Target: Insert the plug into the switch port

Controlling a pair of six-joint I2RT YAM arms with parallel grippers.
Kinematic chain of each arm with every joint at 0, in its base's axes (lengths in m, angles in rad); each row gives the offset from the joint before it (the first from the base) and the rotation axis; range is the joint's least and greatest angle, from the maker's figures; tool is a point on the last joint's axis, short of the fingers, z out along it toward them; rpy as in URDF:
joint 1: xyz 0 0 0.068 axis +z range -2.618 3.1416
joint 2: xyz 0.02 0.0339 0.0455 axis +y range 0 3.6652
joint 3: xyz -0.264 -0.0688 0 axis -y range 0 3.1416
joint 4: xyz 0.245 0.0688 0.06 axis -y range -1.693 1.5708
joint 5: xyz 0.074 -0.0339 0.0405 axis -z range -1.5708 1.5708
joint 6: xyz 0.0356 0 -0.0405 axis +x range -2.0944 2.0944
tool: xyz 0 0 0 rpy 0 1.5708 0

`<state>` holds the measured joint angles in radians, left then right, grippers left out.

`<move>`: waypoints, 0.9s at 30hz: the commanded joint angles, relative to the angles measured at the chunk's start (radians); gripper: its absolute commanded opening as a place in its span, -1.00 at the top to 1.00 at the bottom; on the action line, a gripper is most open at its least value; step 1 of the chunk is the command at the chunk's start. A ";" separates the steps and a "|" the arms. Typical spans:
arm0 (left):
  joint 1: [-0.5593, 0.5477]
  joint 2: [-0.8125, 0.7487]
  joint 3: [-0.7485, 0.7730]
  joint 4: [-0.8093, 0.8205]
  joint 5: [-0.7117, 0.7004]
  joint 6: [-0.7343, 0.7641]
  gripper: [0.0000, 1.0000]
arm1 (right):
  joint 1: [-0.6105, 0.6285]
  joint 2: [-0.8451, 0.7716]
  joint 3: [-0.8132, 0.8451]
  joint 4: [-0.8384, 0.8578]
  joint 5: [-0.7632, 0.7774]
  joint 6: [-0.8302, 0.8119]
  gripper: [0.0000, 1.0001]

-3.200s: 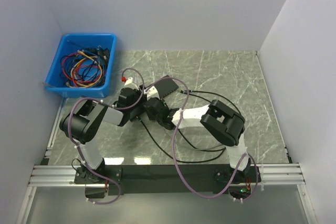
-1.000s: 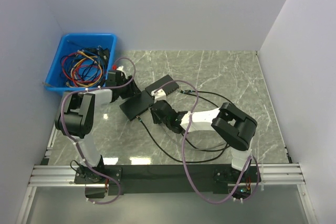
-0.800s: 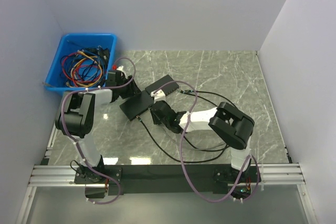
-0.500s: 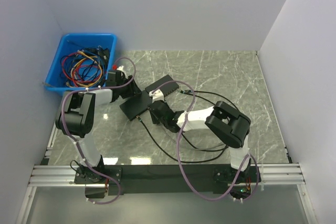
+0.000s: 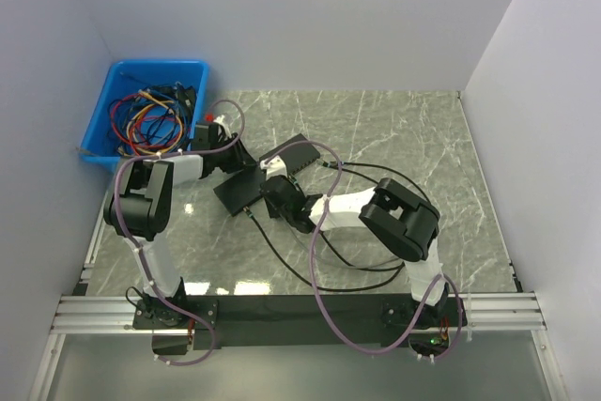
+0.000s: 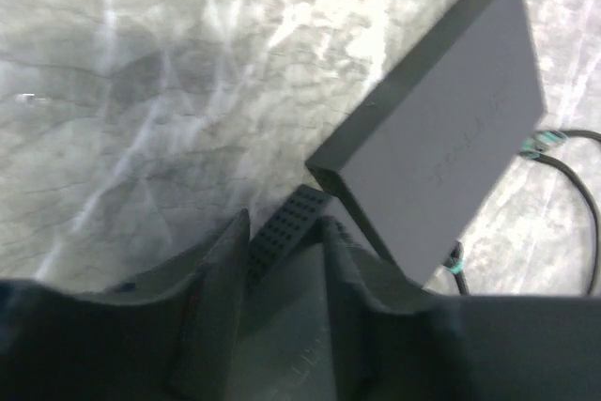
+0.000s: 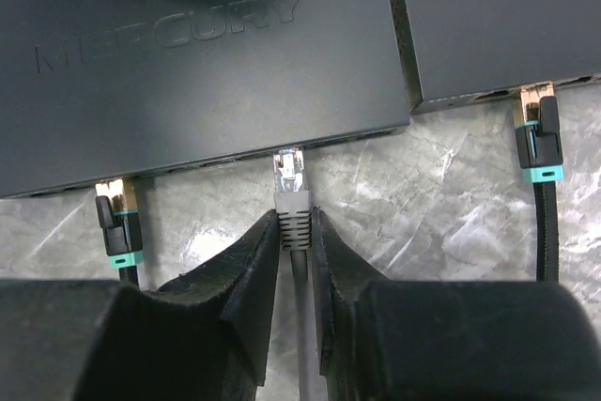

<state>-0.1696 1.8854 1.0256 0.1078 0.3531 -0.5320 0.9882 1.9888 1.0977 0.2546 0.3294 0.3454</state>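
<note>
Right gripper [image 7: 293, 224] pinching plug [image 7: 290, 185], tip at switch [image 7: 188, 63] front edge — gaps either side

The port openings of the switch [image 7: 188, 53] lie in shadow, but the plug [image 7: 290, 176] is plainly not yet seated. Its cable [image 7: 300, 326] runs off at 6 o'clock between the fingers [image 7: 235, 298] of the right end effector [image 7: 293, 223]. From above, the arm hides the plug.
</note>
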 commanded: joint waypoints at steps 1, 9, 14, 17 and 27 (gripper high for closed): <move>0.001 0.057 -0.050 -0.160 -0.017 0.026 0.29 | -0.014 0.016 0.053 0.014 0.008 -0.013 0.50; -0.019 0.041 -0.108 -0.165 0.007 0.027 0.95 | -0.022 0.031 0.067 0.025 0.003 -0.005 0.57; -0.036 0.046 -0.113 -0.187 -0.017 0.027 0.99 | -0.025 0.045 0.083 0.021 0.002 -0.003 0.60; -0.036 0.043 -0.105 -0.198 -0.058 0.015 0.99 | -0.025 0.048 0.083 0.021 0.002 -0.002 0.61; -0.053 0.047 -0.013 -0.289 -0.275 -0.019 0.99 | -0.026 0.047 0.068 0.028 0.002 -0.002 0.65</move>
<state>-0.2070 1.8664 1.0401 0.0948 0.2623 -0.5804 0.9836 2.0037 1.1316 0.2222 0.3107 0.3325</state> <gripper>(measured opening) 0.015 0.217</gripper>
